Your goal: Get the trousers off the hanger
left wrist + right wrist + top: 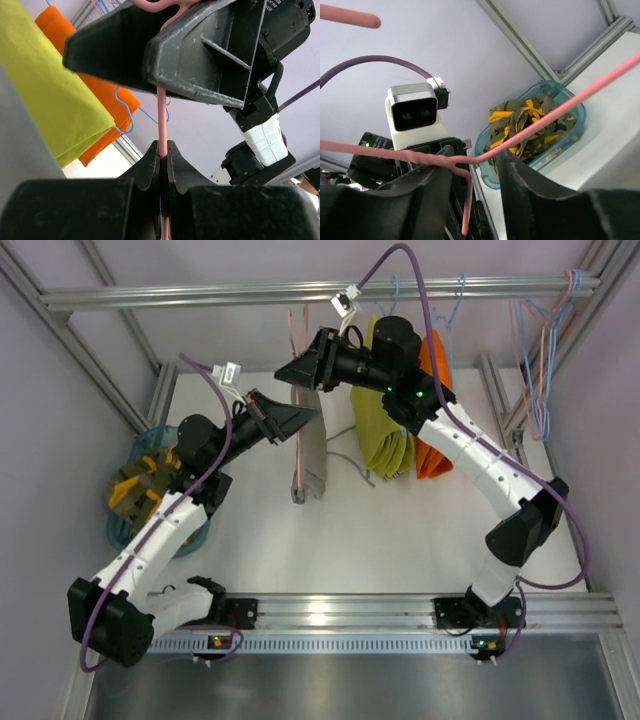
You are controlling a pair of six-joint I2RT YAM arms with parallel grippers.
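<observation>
The plain pale grey trousers (309, 468) hang folded over a pink hanger (299, 340) below the top rail; their drawstrings (350, 455) dangle to the right. My left gripper (305, 418) is shut on the hanger's pink wire (162, 120), which runs straight up from between the closed jaws. My right gripper (288, 371) is open just above it, its fingers on either side of the hanger's twisted neck (427, 159). The camouflage trousers (140, 485) lie crumpled in the blue basket (195, 538) at the left and also show in the right wrist view (527, 120).
A yellow-green cloth (385, 435) and an orange cloth (432, 430) hang on blue hangers right of the grey trousers. Several bare hangers (540, 350) hang at the far right. The aluminium frame rail (200, 292) runs across the back.
</observation>
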